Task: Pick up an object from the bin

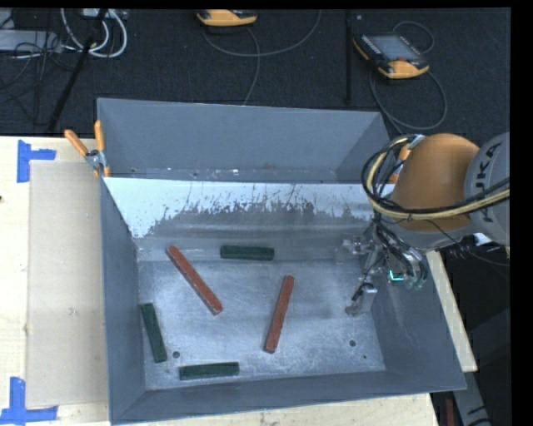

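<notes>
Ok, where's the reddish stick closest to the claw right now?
The reddish stick lies on the bin floor, right of centre in the camera view, steeply tilted, left of the claw and apart from it; a second reddish stick lies further left.

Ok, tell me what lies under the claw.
Bare bin floor; the nearest thing, a red-brown stick, lies apart from the claw. The spot directly beneath it is bare.

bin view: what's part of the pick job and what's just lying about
Job: gripper, bin, left red-brown bar, right red-brown bar, back green bar, left green bar, front green bar.
Lying about: orange handset, second orange handset, cables.
</notes>
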Available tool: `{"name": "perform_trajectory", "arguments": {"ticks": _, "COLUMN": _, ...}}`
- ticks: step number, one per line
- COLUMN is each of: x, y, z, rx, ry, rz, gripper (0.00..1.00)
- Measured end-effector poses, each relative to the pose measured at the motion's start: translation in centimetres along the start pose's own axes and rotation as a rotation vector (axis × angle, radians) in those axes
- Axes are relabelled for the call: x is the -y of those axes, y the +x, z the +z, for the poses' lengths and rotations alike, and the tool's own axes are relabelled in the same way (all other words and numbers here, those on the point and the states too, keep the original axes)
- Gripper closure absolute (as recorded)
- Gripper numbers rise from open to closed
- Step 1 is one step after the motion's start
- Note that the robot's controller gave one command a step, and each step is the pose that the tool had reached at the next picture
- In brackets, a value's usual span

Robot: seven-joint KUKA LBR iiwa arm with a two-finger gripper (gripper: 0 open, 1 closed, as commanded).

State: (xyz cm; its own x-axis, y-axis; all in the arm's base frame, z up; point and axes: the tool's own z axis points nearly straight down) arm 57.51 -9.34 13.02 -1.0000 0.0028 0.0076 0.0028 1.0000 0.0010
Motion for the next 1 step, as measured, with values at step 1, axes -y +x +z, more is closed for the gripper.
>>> {"name": "perform_trajectory", "arguments": {"ticks": 1, "x": -7.34, "y": -2.30, "z": 6.44, "rx": 0.003, "ry": -0.003, "rz": 0.013, "gripper": 0.00}}
